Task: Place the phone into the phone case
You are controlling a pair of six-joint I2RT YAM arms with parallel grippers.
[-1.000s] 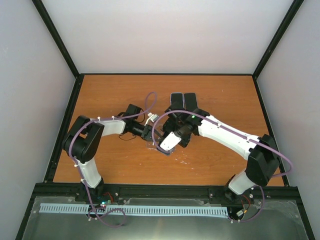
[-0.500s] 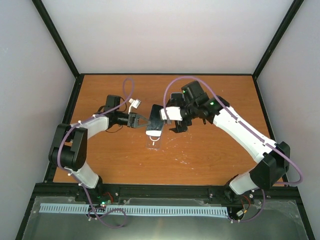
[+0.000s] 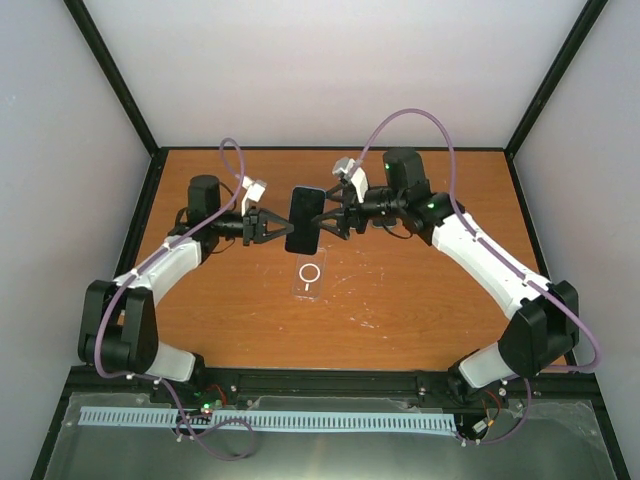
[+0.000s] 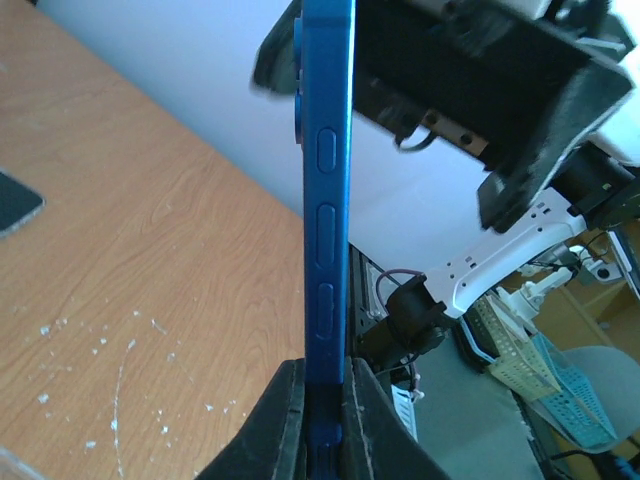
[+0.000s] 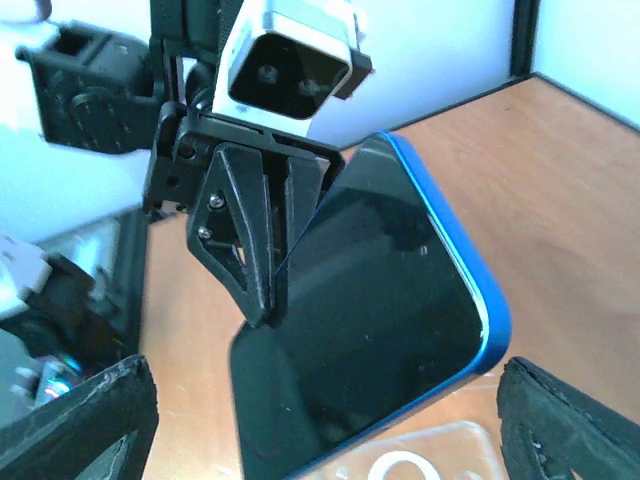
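Note:
The phone (image 3: pixel 305 218), blue-rimmed with a dark screen, hangs upright above the table. My left gripper (image 3: pixel 272 226) is shut on its left edge. In the left wrist view the phone (image 4: pixel 328 200) stands edge-on, pinched between my black fingers (image 4: pixel 285 420). My right gripper (image 3: pixel 333 220) faces the phone from the right and is open. In the right wrist view its fingers (image 5: pixel 70 420) stand wide to either side of the phone (image 5: pixel 380 320), not touching it. The clear phone case (image 3: pixel 310 277) with a white ring lies flat on the table below, and its edge shows as the case (image 5: pixel 430 455).
The wooden table (image 3: pixel 420 300) is enclosed by black frame posts and pale walls. A dark flat object (image 4: pixel 12 205) lies on the table at the left edge of the left wrist view. White specks are scattered near the case.
Both arms have swung from low over the case toward the back of the table. The left gripper lifted the phone off the case area and now holds it upright. The right gripper moved alongside it.

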